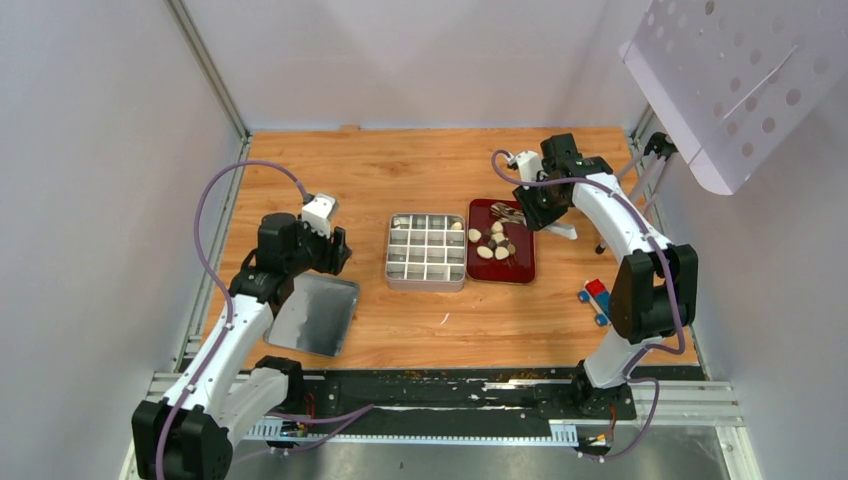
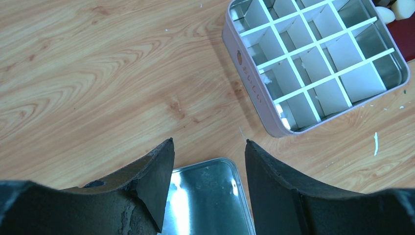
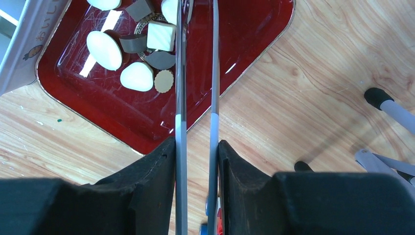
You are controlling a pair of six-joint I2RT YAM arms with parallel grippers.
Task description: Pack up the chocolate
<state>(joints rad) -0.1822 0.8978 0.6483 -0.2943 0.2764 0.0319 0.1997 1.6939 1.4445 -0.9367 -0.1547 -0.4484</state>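
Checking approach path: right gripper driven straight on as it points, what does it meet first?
Probably the cream-white oval chocolate in the glossy red tray, via the long metal tongs the right gripper holds; tip height is unclear.

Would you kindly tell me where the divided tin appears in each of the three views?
Top external: the tin sits mid-table, directly left of the red tray.
Left wrist: upper right, open compartments showing.
Right wrist: only its side wall, at the far left edge.
Shared landmark: the red tray beside it.
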